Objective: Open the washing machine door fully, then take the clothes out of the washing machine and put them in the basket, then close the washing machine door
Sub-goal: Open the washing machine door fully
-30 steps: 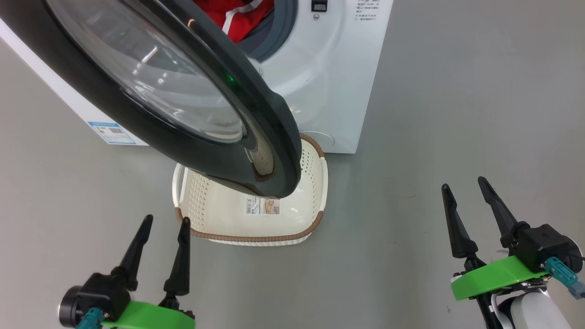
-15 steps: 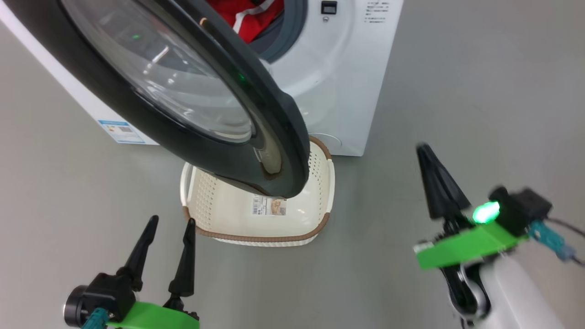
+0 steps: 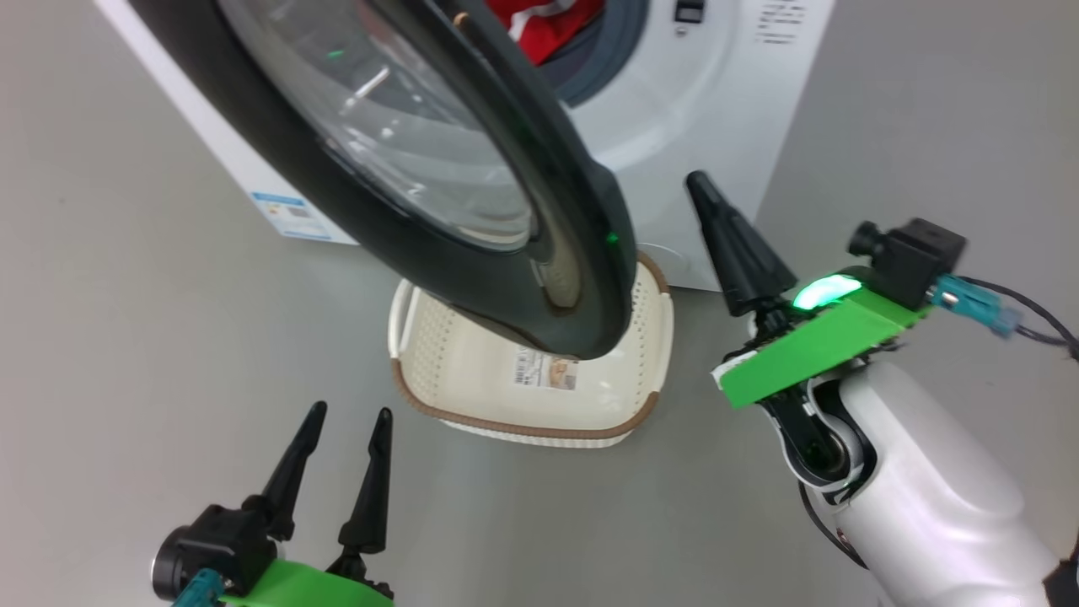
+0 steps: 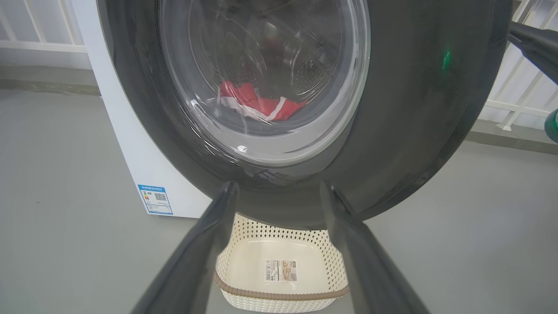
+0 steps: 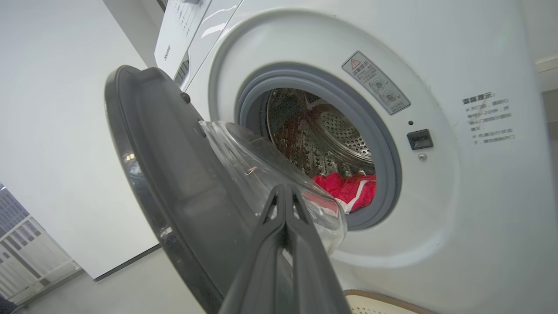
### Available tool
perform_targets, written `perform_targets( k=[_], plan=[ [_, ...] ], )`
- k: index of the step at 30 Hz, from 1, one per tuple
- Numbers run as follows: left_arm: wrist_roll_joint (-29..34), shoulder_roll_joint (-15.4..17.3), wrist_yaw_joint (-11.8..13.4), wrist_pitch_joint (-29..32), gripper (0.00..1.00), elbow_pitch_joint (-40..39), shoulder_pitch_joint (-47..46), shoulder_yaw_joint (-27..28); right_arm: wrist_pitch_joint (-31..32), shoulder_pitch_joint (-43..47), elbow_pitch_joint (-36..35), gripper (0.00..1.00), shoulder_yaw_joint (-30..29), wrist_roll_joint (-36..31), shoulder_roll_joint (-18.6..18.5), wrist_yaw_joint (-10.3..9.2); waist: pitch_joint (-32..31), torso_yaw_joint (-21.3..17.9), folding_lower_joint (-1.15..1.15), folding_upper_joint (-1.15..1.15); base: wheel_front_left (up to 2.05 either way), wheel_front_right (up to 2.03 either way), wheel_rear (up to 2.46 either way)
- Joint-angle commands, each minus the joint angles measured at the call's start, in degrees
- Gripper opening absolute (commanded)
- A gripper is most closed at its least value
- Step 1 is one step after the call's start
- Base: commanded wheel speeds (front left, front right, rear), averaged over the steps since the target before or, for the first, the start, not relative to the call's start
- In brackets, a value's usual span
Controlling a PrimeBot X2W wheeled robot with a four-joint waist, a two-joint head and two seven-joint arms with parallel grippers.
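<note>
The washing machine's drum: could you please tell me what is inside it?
Red clothes with white stripes lie at the bottom of the drum; bare perforated steel shows above them. The rubber ring and the glass bowl of the door cover the pile's near edge, so its full extent is hidden.

We see bright, soft, even light, with only faint shadows on the floor [image 3: 126, 337] beside the washing machine door [image 3: 472, 278]. The door's glass [image 3: 396, 110] carries small white glints, and a green spot [image 3: 609, 239] glows on its rim. Below the door, the left gripper [image 4: 277, 186] is blurred, close to the lens. Left of the door, the wall [image 5: 65, 131] is washed nearly white.
</note>
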Motion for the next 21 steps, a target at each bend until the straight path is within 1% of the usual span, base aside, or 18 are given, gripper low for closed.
perform_targets(
  k=[1,3,5,9,15,21],
  plan=[
    [-0.46,0.67,-0.31,-0.7,1.0,-1.13,-0.02,1.51,-0.36,-2.19,-0.33,0.0,3.67,3.81,-0.47,0.36,0.48,1.57,0.0,-0.01,0.0,0.0,0.0],
    [-0.76,0.67,-0.31,-0.7,1.0,-1.04,-0.13,1.06,0.27,-3.87,0.57,0.0,6.99,10.56,-1.94,0.36,0.76,2.3,0.0,-0.01,0.0,0.0,0.0],
    [-1.09,0.67,-0.31,-0.7,1.0,-0.95,-0.27,0.69,0.77,-5.63,1.33,0.0,9.72,15.0,-4.15,0.36,1.07,2.94,0.0,-0.01,0.0,0.0,0.0],
    [-1.63,0.67,-0.31,-0.7,1.0,-0.82,-0.62,0.43,1.7,-8.38,2.15,0.0,13.67,22.23,-7.07,0.36,1.68,3.72,0.0,-0.01,0.0,0.0,0.0],
    [-1.98,0.67,-0.31,-0.7,1.0,-0.64,-0.92,0.17,5.45,-10.39,2.21,0.0,19.05,30.02,-9.62,0.36,1.85,4.24,0.0,-0.01,0.0,0.0,0.0],
    [-1.95,0.67,-0.31,-0.7,1.0,-0.32,-0.52,0.04,7.88,-9.73,0.54,0.0,23.69,34.22,-11.08,0.36,0.58,4.71,0.0,-0.01,0.0,0.0,0.0]
  ],
)
